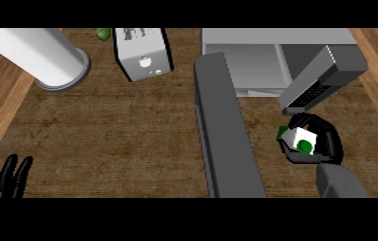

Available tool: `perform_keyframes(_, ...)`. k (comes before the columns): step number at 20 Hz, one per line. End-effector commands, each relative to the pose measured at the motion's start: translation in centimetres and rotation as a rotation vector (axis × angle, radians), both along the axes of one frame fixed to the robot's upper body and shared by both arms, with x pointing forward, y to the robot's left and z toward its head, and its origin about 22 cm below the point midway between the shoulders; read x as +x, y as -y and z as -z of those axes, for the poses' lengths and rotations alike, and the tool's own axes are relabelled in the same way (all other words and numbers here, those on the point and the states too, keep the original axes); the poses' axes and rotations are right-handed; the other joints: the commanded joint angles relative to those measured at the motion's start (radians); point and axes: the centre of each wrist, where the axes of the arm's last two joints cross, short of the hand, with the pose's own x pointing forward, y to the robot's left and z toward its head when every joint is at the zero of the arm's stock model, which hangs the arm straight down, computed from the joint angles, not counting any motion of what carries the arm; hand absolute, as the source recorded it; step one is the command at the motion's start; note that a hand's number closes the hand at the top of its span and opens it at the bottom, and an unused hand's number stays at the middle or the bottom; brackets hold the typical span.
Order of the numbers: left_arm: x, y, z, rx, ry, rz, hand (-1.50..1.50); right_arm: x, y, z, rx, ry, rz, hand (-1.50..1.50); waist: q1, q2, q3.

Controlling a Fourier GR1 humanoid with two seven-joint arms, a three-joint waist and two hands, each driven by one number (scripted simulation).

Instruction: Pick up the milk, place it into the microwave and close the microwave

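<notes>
Milk: small white carton with green markings, lower right of frame, already in the right hand. Black fingers and thumb are curled round it, so only its top face and one side show. It sits just in front of the microwave, below the control panel block, not yet inside the cavity.

Handling, my read: a carton like this is probably light and rigid enough, flat-sided, boxy. The walls may give a bit under squeeze, and smooth faces can slip if it tilts. Best hold is across two opposing flat sides around mid-height, which looks roughly like what the hand has now. Can't tell whether the carton is fully upright; it looks slightly tilted in the grasp.

Right arm pose: the grey forearm comes in from the lower right edge, with the hand pointing up-frame towards the microwave opening, palm wrapped around the carton.

Microwave door: open, a long dark grey slab running from upper centre down to the bottom edge, just left of the right hand. The cavity is upper right of frame, interior floor visible. Clearance between door and panel block looks tight for hand plus carton, so watch for a knock on the panel.

Left hand: lower left edge, fingers straight and up, resting, holding nothing.

Other stuff, all well apart from the carton:
- white cylinder, upper left
- white box-shaped item, top centre-left
- small green object, beside the box at the top

All on the wooden counter.

Door not yet closed, placement still pending.
</notes>
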Motion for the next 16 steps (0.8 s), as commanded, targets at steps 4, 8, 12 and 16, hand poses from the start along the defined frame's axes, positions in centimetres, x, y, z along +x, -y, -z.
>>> perform_keyframes(4, -0.2, -0.4, -0.5, -0.008, -0.02, -0.001, -1.5, 0.9, -2.5, -3.4, 0.075, 0.058, -0.159, 1.5, -0.011, -0.004, -0.001)
perform_keyframes(8, 0.4, -0.1, 1.1, -0.019, -0.013, -0.022, -1.5, 0.5, -3.6, -4.8, 0.006, 0.072, -0.117, 1.5, -0.005, -0.001, -0.001)
perform_keyframes(12, -0.9, -1.9, 0.0, 0.006, -0.007, -0.022, -1.5, 2.8, -6.6, -8.4, -0.075, 0.077, -0.073, 1.5, -0.003, -0.002, -0.001)
perform_keyframes(16, -0.8, -2.0, 1.9, -0.003, -0.022, -0.016, -1.5, 6.6, -8.7, -10.6, -0.124, 0.046, -0.053, 1.5, 0.006, 0.001, -0.001)
